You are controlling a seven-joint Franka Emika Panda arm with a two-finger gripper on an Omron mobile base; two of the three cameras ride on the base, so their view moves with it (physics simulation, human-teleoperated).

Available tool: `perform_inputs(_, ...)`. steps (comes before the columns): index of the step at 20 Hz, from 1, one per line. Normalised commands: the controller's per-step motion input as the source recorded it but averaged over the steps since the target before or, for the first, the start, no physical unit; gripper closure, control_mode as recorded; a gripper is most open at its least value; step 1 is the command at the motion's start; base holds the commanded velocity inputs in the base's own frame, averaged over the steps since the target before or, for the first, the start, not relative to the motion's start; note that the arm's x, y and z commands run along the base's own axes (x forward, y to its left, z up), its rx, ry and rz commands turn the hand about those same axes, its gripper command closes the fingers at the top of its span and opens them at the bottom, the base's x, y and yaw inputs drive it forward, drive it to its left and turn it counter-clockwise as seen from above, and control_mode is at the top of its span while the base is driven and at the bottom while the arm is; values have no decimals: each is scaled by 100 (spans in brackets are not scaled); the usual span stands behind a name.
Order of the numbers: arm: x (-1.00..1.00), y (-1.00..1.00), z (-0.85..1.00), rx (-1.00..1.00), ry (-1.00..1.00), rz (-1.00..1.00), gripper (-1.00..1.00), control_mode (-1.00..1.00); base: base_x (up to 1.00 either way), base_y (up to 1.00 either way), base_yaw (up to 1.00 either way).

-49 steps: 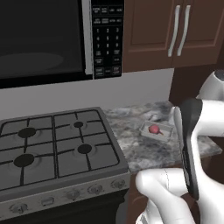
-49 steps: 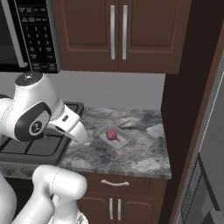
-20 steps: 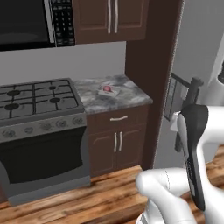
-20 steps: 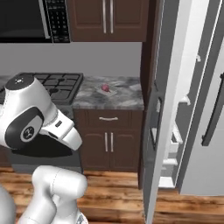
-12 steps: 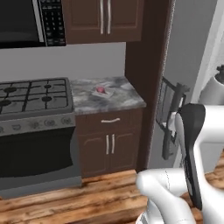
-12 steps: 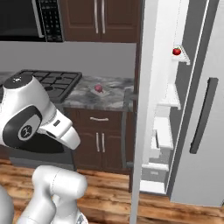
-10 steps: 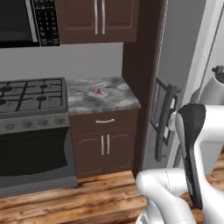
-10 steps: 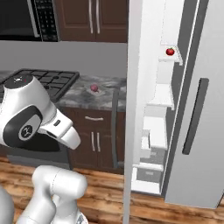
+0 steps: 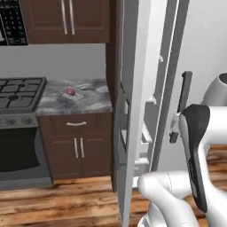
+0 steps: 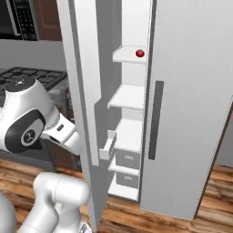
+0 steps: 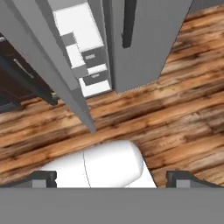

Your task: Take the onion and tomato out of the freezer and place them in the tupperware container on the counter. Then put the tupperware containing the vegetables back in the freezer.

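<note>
— One vegetable is out so far, I'd judge: the dull mauve-red onion (image 9: 70,92) sits in the tupperware container (image 9: 75,95), a shallow pale tray on the marbled bench (image 9: 91,99), left of centre in my left base view.

— And the other one?

— I see the tomato (image 10: 140,53), small, glossy and bright red, on a flat white shelf (image 10: 129,55) in the upper middle of the right base view, inside the freezer (image 10: 191,104). Its smooth pale door (image 10: 79,91) stands ajar, so the shelves are reachable.

— Your claw?

— Jaws spread wide, gripping nothing; the claw (image 11: 111,178) looks down at the grained wood floor (image 11: 175,100), dark tips at the bottom corners of the hand view. I'd say the tomato is my next fetch.
</note>
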Motion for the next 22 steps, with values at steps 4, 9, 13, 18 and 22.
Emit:
perform_inputs(4,0,0,0,0,0,0,-100,100,48,-87,18)
perform_inputs(9,0,0,0,0,0,0,-100,100,92,-21,1)
perform_inputs(13,0,0,0,0,0,0,-100,100,87,0,0)
perform_inputs(18,0,0,0,0,0,0,-100,100,87,-11,0)
perform_inputs(22,0,0,0,0,0,0,-100,100,82,-29,4)
